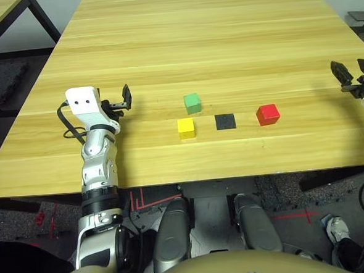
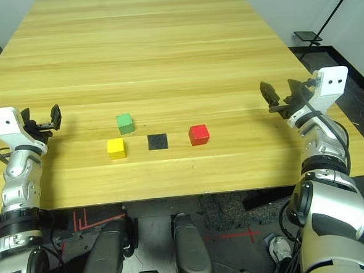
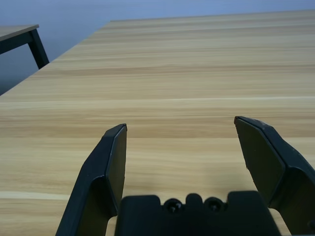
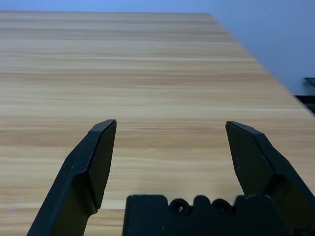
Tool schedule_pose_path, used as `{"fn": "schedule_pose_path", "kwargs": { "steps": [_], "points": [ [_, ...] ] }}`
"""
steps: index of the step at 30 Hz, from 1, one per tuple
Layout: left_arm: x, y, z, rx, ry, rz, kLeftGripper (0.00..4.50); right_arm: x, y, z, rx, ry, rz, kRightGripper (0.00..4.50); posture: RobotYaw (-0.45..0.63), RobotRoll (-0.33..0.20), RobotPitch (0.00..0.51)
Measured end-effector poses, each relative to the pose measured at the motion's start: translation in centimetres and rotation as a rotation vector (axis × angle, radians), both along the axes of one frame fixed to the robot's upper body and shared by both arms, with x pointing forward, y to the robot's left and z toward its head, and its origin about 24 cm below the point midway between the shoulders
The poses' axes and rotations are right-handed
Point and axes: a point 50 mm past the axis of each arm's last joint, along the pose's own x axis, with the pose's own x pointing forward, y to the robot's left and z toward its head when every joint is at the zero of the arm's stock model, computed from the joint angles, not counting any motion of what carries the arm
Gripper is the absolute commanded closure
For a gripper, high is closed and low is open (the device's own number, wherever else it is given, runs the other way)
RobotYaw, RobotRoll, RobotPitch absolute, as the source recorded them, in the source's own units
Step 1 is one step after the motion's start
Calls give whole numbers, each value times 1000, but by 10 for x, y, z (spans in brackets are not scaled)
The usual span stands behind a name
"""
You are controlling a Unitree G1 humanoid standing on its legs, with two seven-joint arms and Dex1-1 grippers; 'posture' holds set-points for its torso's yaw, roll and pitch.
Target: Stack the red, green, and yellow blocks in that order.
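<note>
While both black two-fingered hands (image 3: pixel 181 123) (image 4: pixel 171 123) are wide, a flat black square patch (image 2: pixel 157 141) sits between the yellow and red cubes (image 2: pixel 198 135).

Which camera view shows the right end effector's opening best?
The right wrist view: both fingers of the right end effector fill the foreground, apart. The right eye view shows it smaller, whole; the left eye view catches it at the edge.

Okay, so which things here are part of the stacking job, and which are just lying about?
For the job:
- red block
- green block
- yellow block
- left gripper, open and empty
- right gripper, open and empty

Just there:
- black patch
- table in the corner
- cable on the floor
</note>
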Motion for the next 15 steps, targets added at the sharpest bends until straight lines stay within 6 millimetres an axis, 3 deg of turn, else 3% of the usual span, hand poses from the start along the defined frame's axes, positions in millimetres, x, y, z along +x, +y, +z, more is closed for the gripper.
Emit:
{"fn": "schedule_pose_path", "kwargs": {
  "steps": [5, 8, 11, 15],
  "points": [
    [-3, 5, -4, 6, 16, 14, 36, -5, -3, -9, 0, 29, -19, 0, 136, -69, 126],
    [-6, 5, 3, 7, 30, -65, 36, 0, 5, -6, -23, 55, 82, 0, 144, -71, 130],
    [-5, -7, 33, 24, -16, -247, 36, 11, 22, 14, -86, 55, 293, 0, 172, -81, 117],
    [-13, -22, 90, 141, -64, -579, 36, 11, 42, 49, -316, 170, 712, 0, 180, -98, 111]
  ]
}}
